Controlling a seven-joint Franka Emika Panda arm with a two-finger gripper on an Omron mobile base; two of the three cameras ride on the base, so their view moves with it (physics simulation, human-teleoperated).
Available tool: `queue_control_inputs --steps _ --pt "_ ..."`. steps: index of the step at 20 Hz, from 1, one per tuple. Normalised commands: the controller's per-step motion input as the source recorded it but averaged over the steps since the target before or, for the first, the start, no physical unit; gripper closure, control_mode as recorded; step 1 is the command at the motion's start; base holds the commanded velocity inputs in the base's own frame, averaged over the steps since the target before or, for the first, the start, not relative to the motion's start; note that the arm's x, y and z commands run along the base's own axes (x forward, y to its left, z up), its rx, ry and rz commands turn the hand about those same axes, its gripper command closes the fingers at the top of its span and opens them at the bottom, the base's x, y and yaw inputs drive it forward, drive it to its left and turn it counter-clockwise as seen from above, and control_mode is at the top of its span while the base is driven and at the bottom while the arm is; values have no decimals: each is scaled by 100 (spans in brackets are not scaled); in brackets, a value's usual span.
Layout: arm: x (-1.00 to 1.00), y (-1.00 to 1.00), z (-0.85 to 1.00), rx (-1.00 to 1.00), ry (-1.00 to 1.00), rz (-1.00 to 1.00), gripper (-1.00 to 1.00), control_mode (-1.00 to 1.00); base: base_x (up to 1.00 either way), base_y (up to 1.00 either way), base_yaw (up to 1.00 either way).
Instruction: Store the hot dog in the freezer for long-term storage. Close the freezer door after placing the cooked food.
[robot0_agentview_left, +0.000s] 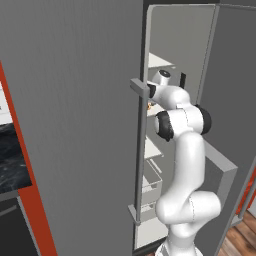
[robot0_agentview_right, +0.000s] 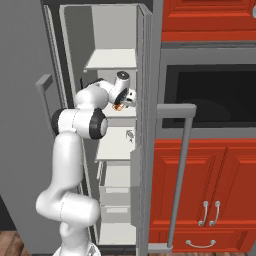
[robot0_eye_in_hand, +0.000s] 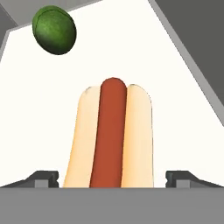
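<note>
The claw (robot0_eye_in_hand: 112, 177) is reaching into the open freezer (robot0_agentview_right: 114, 60), spread wide, with the hot dog (robot0_eye_in_hand: 112, 138) lying between its tips over a white shelf (robot0_eye_in_hand: 175, 96); whether it grips the bun I cannot tell. A green round thing (robot0_eye_in_hand: 54, 29) sits well beyond. Best to leave the food flat mid-shelf, back straight out, then swing the freezer door (robot0_agentview_right: 182, 180) shut.
</note>
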Motion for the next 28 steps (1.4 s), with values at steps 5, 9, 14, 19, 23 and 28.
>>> queue_control_inputs --steps 5,9,14,19,23,28 --pt "-14 0 1 0 0 -5 -100 -100 0 0 0" --pt "-64 0 16 -1 -8 -4 -100 -100 0 0 0" --pt "-80 0 23 -1 -12 -1 -100 -100 0 0 0" --pt "-82 0 3 -6 -13 0 -100 -100 0 0 0" --pt "-88 0 17 -4 -17 0 -100 -100 0 0 0" --pt "-83 0 41 -2 -12 0 -100 -100 0 0 0"
